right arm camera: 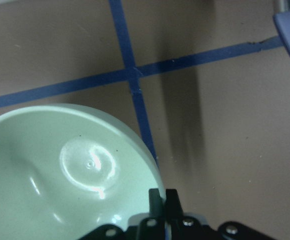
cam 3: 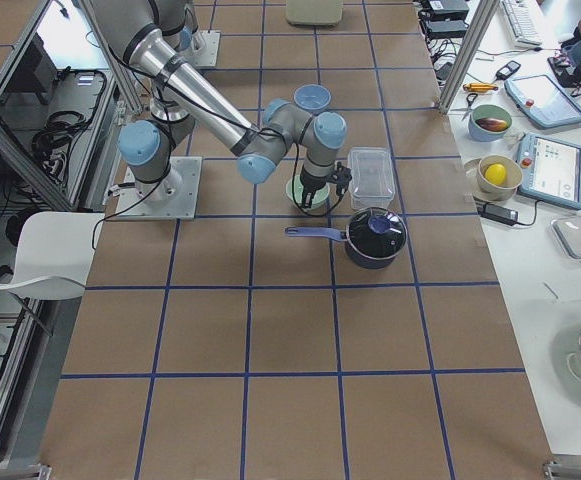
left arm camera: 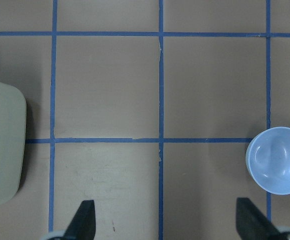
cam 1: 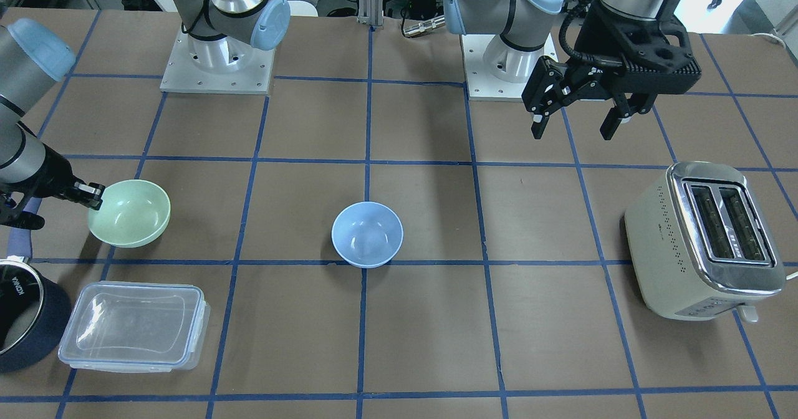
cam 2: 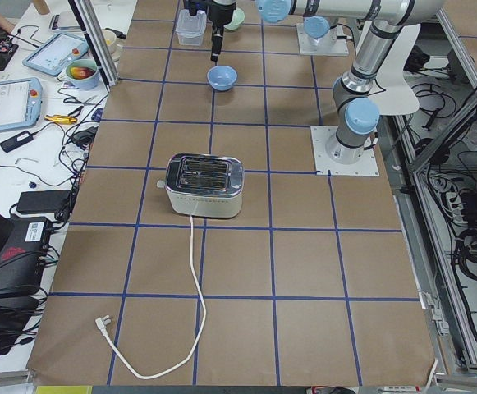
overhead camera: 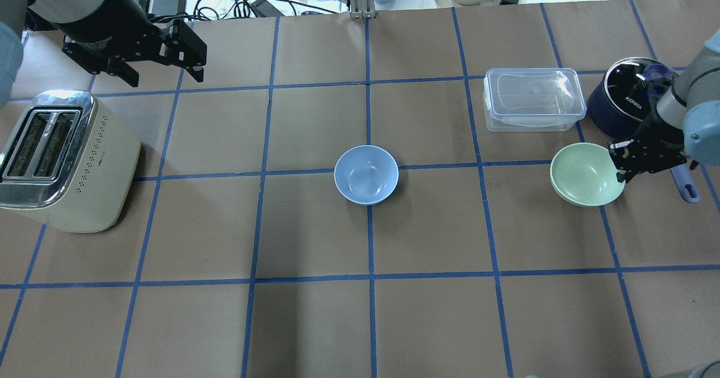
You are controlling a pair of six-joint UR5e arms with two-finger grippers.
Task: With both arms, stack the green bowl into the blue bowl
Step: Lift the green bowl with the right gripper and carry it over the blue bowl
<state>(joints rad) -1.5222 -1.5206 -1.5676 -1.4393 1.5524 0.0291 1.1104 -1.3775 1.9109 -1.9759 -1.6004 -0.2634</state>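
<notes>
Mint grn bowl, pale blu bowl, cream toaster.

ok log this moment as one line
right hand: shut on green bowl rim | left hand: open, holding nothing | blue bowl: empty, mid-table

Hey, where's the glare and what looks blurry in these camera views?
Right wrist view: white glare spots inside the green bowl, the right tool at the bottom edge out of focus, a dark shadow band across the table. Front-facing view: the toaster shows bright reflections on its chrome top. Overhead view: faint highlights in the blue bowl, otherwise sharp.
</notes>
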